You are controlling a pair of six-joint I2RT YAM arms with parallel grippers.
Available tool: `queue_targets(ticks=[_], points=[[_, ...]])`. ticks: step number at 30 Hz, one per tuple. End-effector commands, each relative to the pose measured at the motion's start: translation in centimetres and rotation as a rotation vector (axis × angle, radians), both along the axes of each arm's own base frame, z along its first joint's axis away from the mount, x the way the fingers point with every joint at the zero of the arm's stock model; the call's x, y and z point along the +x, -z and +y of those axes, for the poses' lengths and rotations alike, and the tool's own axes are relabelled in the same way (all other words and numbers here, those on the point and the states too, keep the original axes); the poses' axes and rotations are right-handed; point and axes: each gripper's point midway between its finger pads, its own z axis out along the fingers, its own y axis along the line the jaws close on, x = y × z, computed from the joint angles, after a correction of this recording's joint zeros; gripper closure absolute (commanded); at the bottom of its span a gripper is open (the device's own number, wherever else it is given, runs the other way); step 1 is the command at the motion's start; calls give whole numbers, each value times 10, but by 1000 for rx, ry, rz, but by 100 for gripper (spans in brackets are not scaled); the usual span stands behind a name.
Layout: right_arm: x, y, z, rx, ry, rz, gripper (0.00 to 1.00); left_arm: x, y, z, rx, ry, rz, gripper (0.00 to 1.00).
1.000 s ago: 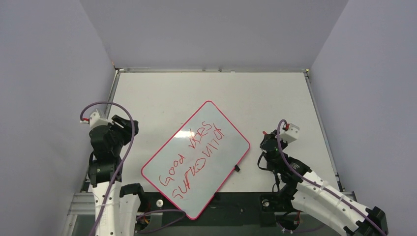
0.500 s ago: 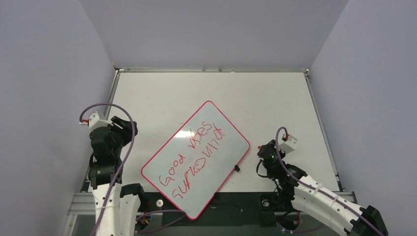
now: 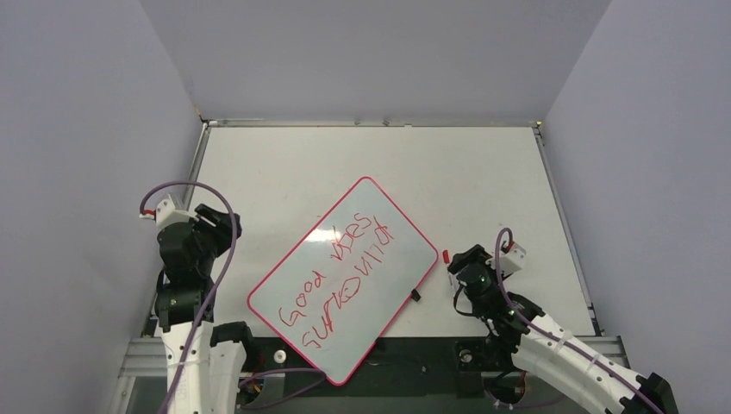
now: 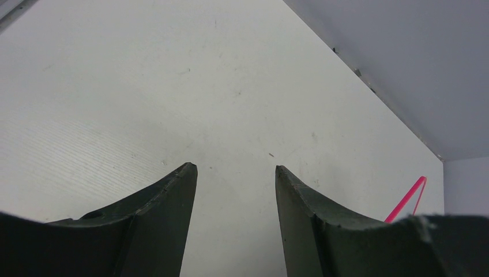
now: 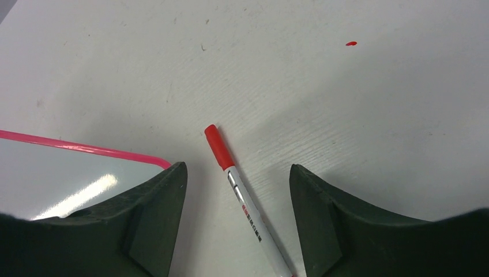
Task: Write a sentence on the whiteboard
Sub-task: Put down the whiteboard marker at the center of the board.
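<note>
- Pale grey tabletop (image 3: 345, 155), walled by plain grey panels, carries the large glossy white whiteboard with a thin pink-red frame (image 3: 401, 263). It lies flat between the arms, its near corner jutting past the table's near edge.
- Likely stiff, light and slick; that overhanging corner of the frame looks the best place to grip.
- Its long axis runs diagonally, near-left to far-right. The red two-line handwritten sentence (image 3: 340, 276) follows it, letter tops toward far-left.
- Just beside its right corner lies a red-capped white marker pen (image 5: 245, 202).
- Right gripper (image 5: 236, 170) straddles the pen, fingers spread, gripping nothing.
- Left gripper (image 4: 235, 168) hangs over bare table, fingers apart and empty.
</note>
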Motion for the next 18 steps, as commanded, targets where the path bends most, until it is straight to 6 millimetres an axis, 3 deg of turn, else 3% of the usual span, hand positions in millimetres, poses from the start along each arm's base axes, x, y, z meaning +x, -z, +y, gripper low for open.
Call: queue_targets(ticks=[1, 6, 10, 16, 18], points=[[-2, -3, -7, -10, 25, 1, 37, -3, 0, 2, 24, -7, -4, 50], [1, -31, -10, -37, 22, -20, 36, -6, -1, 1, 30, 0, -2, 50], [5, -68, -15, -110, 1, -55, 35, -10, -4, 5, 60, -23, -1, 47], [21, -152, -9, -196, -61, -150, 29, -14, 2, 10, 75, -57, 19, 40], [27, -198, -2, -180, -82, -205, 28, -15, 2, 9, 77, -57, 19, 37]])
